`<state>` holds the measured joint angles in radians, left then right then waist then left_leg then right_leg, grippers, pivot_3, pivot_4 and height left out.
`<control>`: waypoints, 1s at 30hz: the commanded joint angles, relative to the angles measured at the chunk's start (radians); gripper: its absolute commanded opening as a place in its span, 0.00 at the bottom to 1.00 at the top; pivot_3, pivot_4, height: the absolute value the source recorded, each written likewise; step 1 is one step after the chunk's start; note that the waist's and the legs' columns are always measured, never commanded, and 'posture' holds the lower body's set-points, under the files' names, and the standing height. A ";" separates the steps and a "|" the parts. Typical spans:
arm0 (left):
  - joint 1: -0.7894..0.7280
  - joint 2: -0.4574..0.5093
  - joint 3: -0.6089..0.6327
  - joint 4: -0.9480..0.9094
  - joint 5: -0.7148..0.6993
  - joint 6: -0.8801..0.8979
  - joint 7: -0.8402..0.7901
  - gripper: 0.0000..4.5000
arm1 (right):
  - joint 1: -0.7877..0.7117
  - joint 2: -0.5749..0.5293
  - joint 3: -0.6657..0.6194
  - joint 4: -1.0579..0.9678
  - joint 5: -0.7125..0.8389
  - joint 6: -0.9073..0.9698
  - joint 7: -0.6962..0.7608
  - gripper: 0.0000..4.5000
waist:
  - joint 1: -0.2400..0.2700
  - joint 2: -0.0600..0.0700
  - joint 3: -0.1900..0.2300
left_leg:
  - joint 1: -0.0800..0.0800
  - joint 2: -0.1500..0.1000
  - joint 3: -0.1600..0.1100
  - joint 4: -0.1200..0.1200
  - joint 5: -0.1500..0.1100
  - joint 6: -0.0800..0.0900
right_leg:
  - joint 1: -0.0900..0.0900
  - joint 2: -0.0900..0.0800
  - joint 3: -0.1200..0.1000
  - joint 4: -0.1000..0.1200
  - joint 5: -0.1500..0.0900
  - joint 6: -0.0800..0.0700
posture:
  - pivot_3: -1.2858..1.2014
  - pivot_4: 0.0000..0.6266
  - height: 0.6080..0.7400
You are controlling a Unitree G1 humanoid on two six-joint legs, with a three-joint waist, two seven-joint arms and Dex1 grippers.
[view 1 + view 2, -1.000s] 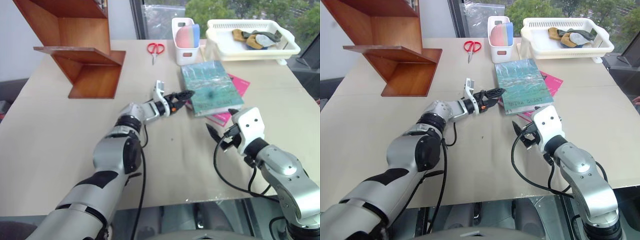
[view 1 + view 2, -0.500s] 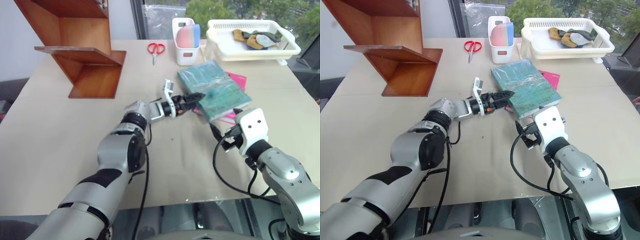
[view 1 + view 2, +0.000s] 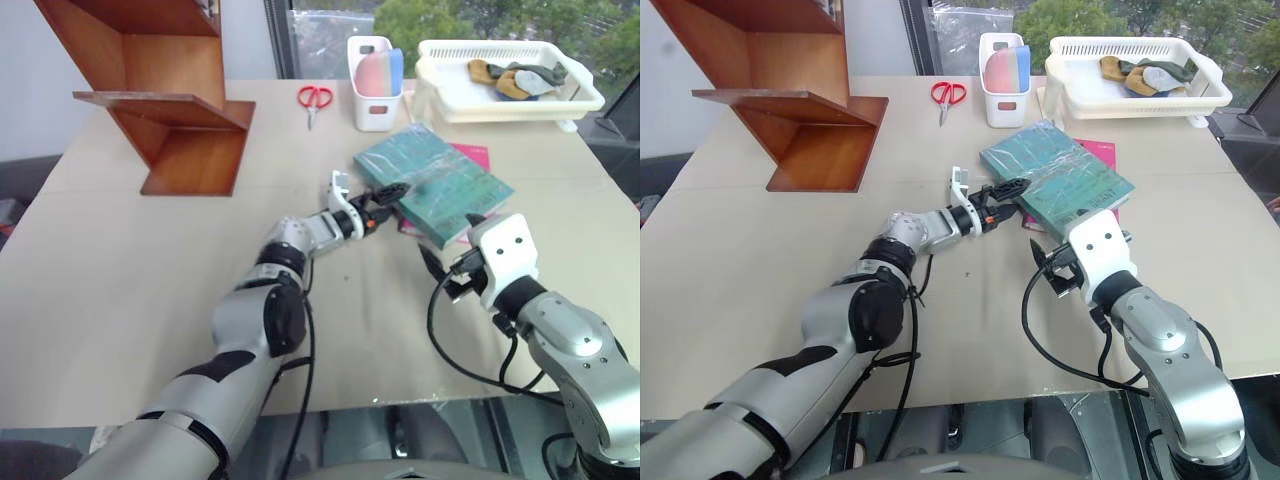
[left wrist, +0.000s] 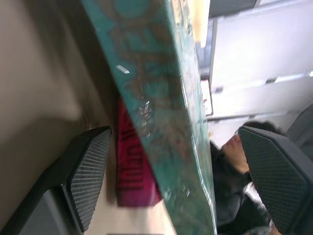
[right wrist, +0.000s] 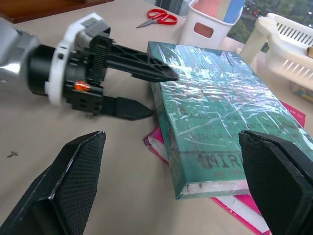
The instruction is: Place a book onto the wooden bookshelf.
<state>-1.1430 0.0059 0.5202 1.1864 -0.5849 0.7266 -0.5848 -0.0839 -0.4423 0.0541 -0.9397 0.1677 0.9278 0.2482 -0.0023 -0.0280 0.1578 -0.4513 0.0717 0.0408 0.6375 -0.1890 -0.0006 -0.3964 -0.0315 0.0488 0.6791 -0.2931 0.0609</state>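
Observation:
The teal book lies askew on top of a magenta-pink book, right of the table's middle. My left gripper is open and straddles the teal book's left corner. One finger lies over the cover, the other is low beside the edge. In the left wrist view the book's edge runs between the two pads. My right gripper stands open just short of the book's near end, touching nothing. The wooden bookshelf stands at the far left of the table.
Red scissors lie behind the books. A white cup holding pink and blue sponges stands next to them. A white basket with gloves sits at the far right. Bare tabletop spreads between the bookshelf and the books.
My left gripper has moved right, onto the teal book's corner. The book has turned and slid to the right over the pink one. The right arm has stayed in place.

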 commanded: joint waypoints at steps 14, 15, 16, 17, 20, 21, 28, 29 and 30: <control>-0.044 -0.067 0.141 0.087 -0.088 -0.162 0.147 0.54 | 0.091 -0.066 -0.130 -0.107 0.069 -0.050 0.008 1.00 | -0.008 0.001 0.000 | 0.001 0.000 -0.001 0.000 0.000 0.000 | 0.001 0.000 0.000 0.000 0.000 0.000 | 0.52 0.24 1.00; -0.043 -0.065 0.147 0.089 -0.093 -0.159 0.150 0.43 | 0.098 -0.071 -0.132 -0.107 0.075 -0.056 0.003 1.00 | -0.008 0.001 0.000 | 0.001 0.000 -0.001 0.000 0.000 0.000 | 0.001 0.000 0.000 0.000 0.000 0.000 | 0.52 0.24 1.00; -0.041 -0.062 0.153 0.090 -0.101 -0.153 0.153 0.35 | 0.102 -0.076 -0.133 -0.107 0.082 -0.061 -0.002 1.00 | -0.009 0.001 0.000 | 0.001 0.000 -0.001 0.000 0.000 0.000 | 0.001 0.000 0.000 0.000 0.000 0.000 | 0.52 0.24 1.00; -0.039 -0.056 0.159 0.088 -0.108 -0.144 0.154 0.20 | 0.106 -0.082 -0.135 -0.107 0.089 -0.065 -0.007 1.00 | -0.009 0.001 0.000 | 0.001 0.000 -0.001 0.000 0.000 0.000 | 0.001 0.000 0.000 0.001 0.000 0.000 | 0.52 0.24 1.00; -0.032 -0.037 0.164 0.079 -0.120 -0.126 0.152 0.03 | 0.110 -0.094 -0.140 -0.107 0.108 -0.067 -0.022 1.00 | -0.012 0.001 -0.001 | 0.003 0.000 -0.001 0.000 0.000 0.000 | 0.002 0.000 0.000 0.001 0.000 0.000 | 0.52 0.24 1.00; -0.030 -0.032 0.165 0.077 -0.125 -0.122 0.153 0.03 | 0.110 -0.098 -0.140 -0.107 0.113 -0.067 -0.027 1.00 | -0.012 0.001 -0.001 | 0.003 0.000 -0.001 0.000 0.000 0.000 | 0.002 0.000 0.000 0.001 0.000 0.000 | 0.52 0.24 1.00; 0.017 0.078 0.087 -0.182 -0.151 0.081 0.069 0.03 | 0.092 -0.098 -0.139 -0.107 0.130 -0.058 -0.023 1.00 | -0.019 0.001 -0.001 | 0.003 0.000 -0.001 0.000 0.000 0.000 | 0.002 0.001 0.000 0.001 0.000 0.000 | 0.52 0.24 1.00; 0.043 0.086 0.036 -0.280 -0.136 0.092 0.039 0.03 | 0.089 -0.096 -0.140 -0.106 0.131 -0.059 -0.018 1.00 | -0.019 0.001 0.000 | 0.003 0.000 -0.002 0.000 0.000 -0.001 | 0.002 0.001 0.000 0.001 0.000 0.000 | 0.52 0.24 1.00; 0.084 0.098 -0.031 -0.422 -0.121 0.100 0.009 0.03 | 0.085 -0.092 -0.142 -0.102 0.135 -0.064 -0.011 1.00 | -0.019 0.001 0.000 | 0.002 0.000 -0.001 0.000 0.001 -0.002 | 0.002 0.001 0.000 0.001 0.000 0.000 | 0.52 0.24 1.00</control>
<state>-1.0681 0.0884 0.5639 0.9620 -0.7149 0.8020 -0.5053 0.0134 -0.5369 -0.0578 -1.0040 0.2972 0.8867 0.2318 -0.0208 -0.0268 0.1573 -0.4492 0.0720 0.0395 0.6374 -0.1861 -0.0056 -0.3946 -0.0309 0.0487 0.6799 -0.2930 0.0609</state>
